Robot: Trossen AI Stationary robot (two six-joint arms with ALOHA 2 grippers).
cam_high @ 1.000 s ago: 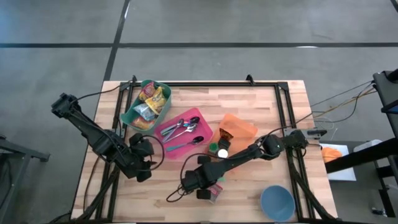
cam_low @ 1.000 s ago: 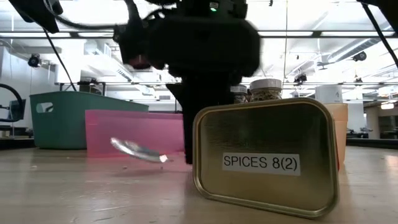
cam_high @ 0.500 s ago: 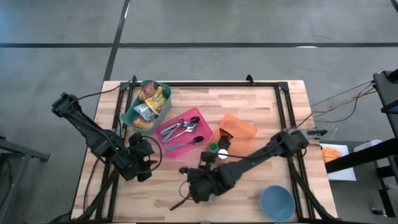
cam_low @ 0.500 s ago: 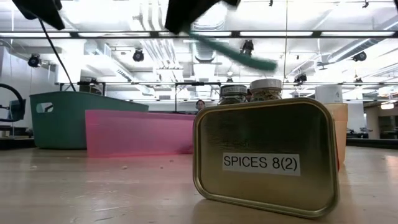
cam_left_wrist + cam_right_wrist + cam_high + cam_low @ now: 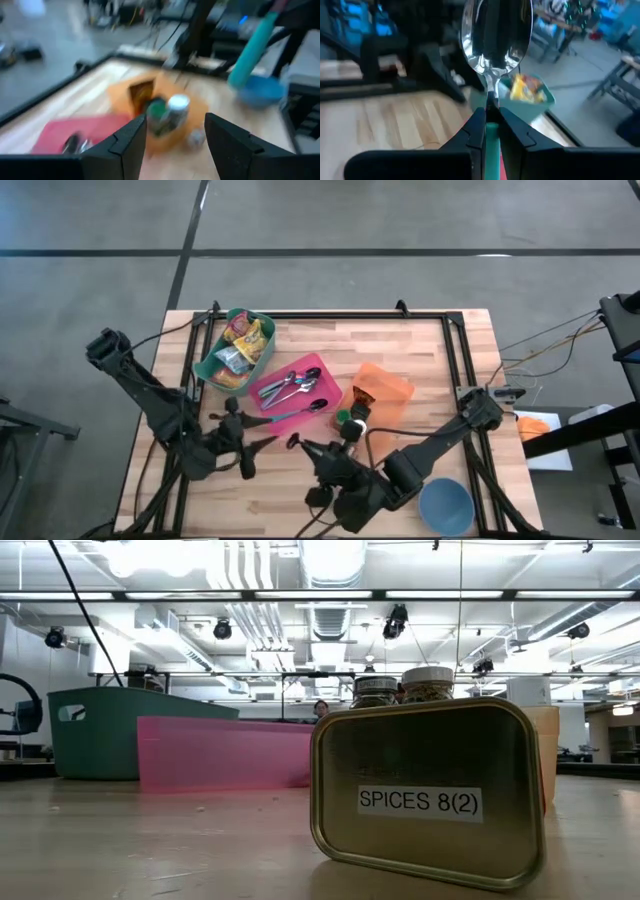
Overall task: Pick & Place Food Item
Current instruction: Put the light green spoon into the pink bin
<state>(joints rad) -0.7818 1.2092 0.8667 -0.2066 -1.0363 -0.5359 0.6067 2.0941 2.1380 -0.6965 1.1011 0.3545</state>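
My right gripper [image 5: 491, 125] is shut on a spoon with a shiny metal bowl [image 5: 495, 35] and a teal handle, raised above the table's near middle [image 5: 305, 448]. The teal handle [image 5: 252, 52] also shows in the left wrist view. Food packets [image 5: 240, 340] lie in the green bin [image 5: 212, 360] at the far left. My left gripper [image 5: 245, 452] hovers open over the table's left side, its fingers [image 5: 130, 145] pointing toward the orange bin. The low view shows neither gripper. My right gripper pinches the spoon between its two fingers [image 5: 476, 131] at the upper end of the teal handle [image 5: 491, 131], just below the metal neck. The spoon runs along the fingers, its bowl sticking out past the fingertips. It is lifted clear of the table.
A pink tray [image 5: 262, 392] holds more spoons. An orange bin [image 5: 395, 388] holds jars [image 5: 172, 112] and a packet. A brass tin labelled SPICES [image 5: 430, 795] stands near the front edge. A blue bowl [image 5: 445, 505] sits at the near right.
My right gripper has risen from the table beside the tin, taking the spoon up and out of the low view and tipping from pointing down to nearly level. My left gripper has swung round, its fingers now pointing toward the table's right.
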